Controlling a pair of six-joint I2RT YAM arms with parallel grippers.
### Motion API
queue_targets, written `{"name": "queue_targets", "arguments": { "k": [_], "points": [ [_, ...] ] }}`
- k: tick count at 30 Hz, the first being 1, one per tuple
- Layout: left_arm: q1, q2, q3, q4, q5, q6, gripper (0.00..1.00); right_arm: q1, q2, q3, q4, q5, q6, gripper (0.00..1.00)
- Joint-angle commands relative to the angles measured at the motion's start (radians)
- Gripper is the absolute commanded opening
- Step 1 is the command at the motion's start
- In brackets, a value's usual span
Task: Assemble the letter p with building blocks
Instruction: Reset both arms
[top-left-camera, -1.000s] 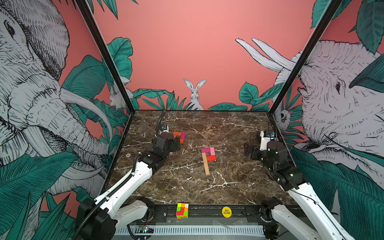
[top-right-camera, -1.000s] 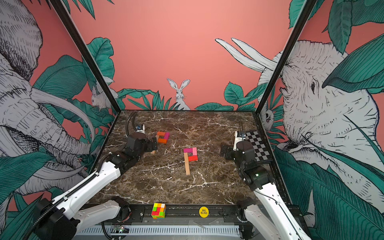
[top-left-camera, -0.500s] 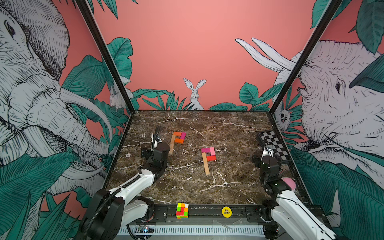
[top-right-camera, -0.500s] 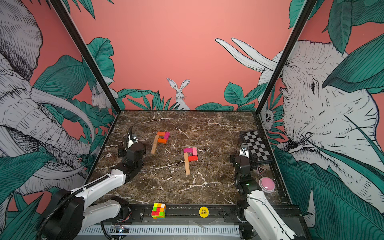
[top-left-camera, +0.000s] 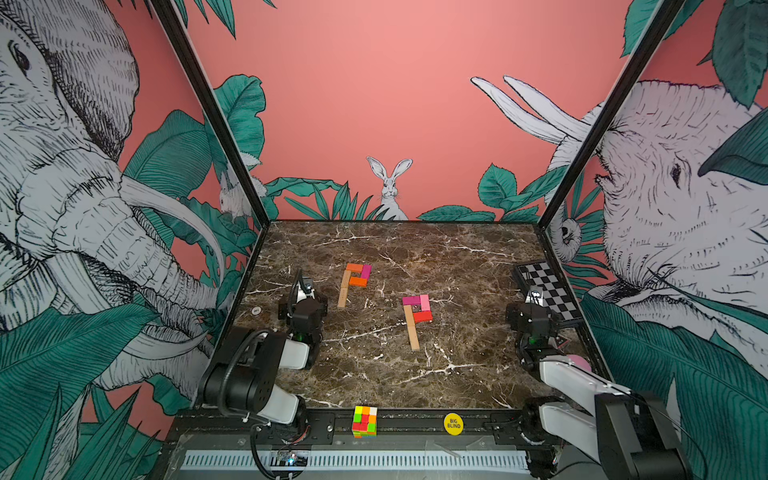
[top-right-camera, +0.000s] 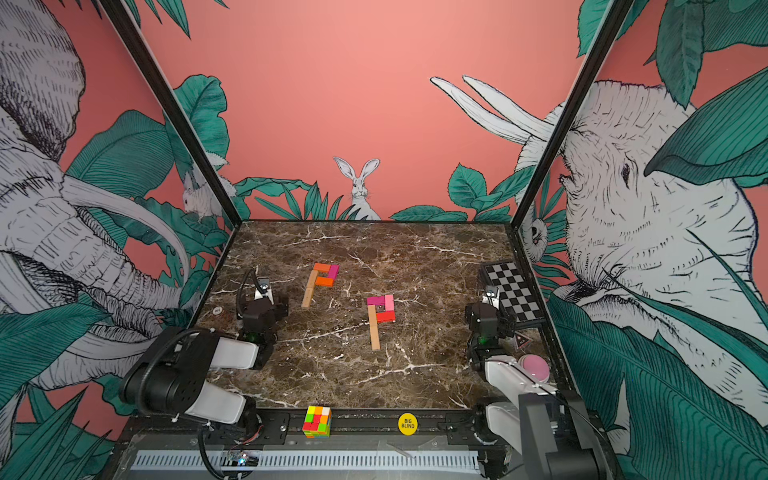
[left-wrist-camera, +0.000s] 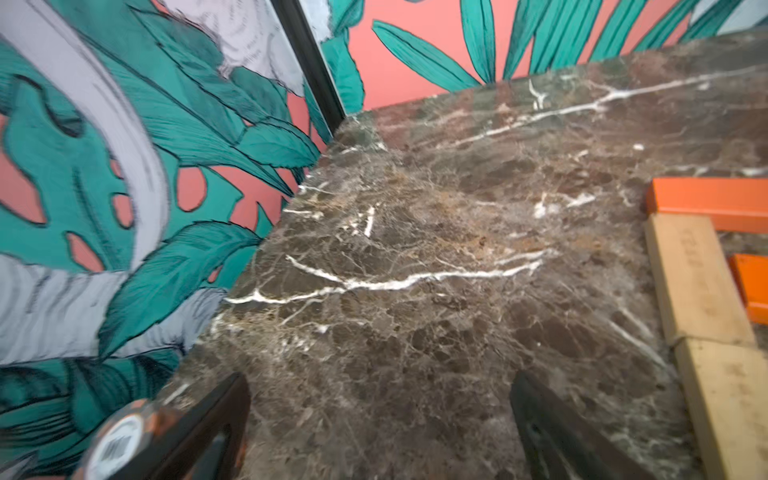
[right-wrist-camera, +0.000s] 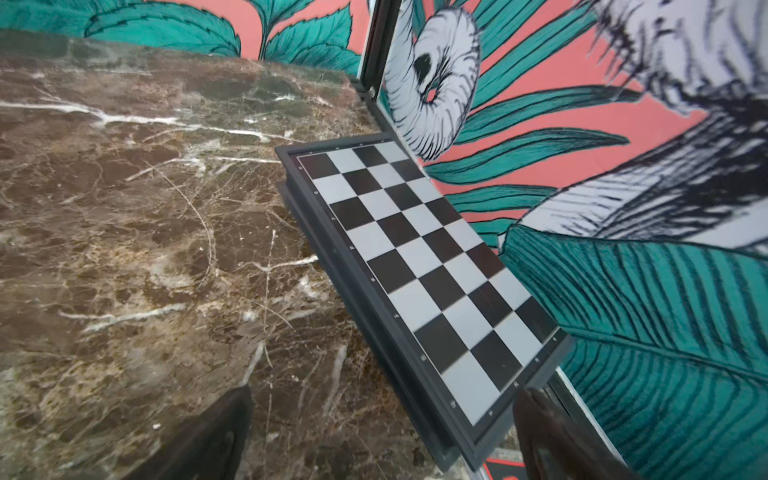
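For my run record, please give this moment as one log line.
left end effector: open, empty | right end effector: open, empty | flat wooden building blocks: two P shapes on brown marble table

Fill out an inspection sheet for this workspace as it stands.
Surface: brown marble table.
Job's things: two P shapes lying flat, apart: orange-magenta P to the left, pink-red P near centre; tan stems.
Clutter: chessboard at the right edge; pink round object at front right; puzzle cube and yellow disc on the front rail.
Grippers: left gripper and right gripper open, empty.
Cables: black cable looped behind the left gripper.
Surroundings: jungle-print walls.
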Motion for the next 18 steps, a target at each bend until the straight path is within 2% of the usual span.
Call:
{"name": "queue_targets", "arguments": {
  "k": [1, 3, 6, 8, 10, 12, 14, 18],
  "points": [
    [0.021, 0.005, 0.026, 0.111, 0.137, 0.017, 1.0, -0.003, -0.011, 0.032, -0.014, -0.063, -0.024, 0.98],
    [0.044, 0.083, 0.016, 0.239, 0.162, 0.017, 1.0, -0.005, -0.019, 0.008, 0.034, -0.081, -0.01, 0.98],
    [0.046, 0.019, 0.053, 0.05, 0.157, -0.012, 1.0, -0.012, 0.03, -0.009, 0.162, -0.144, -0.048, 0.98],
    [0.049, 0.056, 0.091, 0.052, 0.152, 0.0, 0.99, -0.013, 0.087, 0.02, 0.181, -0.158, -0.071, 0.98],
    [0.051, 0.032, 0.121, -0.052, 0.151, -0.014, 1.0, -0.014, 0.114, 0.045, 0.178, -0.169, -0.068, 0.98],
    [0.059, 0.041, 0.116, -0.026, 0.158, -0.018, 1.0, -0.013, 0.122, 0.027, 0.236, -0.178, -0.061, 0.98],
    [0.059, 0.047, 0.118, -0.022, 0.161, -0.016, 1.0, -0.016, 0.111, 0.027, 0.22, -0.18, -0.063, 0.98],
    [0.081, 0.039, 0.14, -0.074, 0.186, -0.038, 1.0, -0.021, 0.027, 0.062, -0.005, -0.159, -0.044, 0.98]
  ]
}}
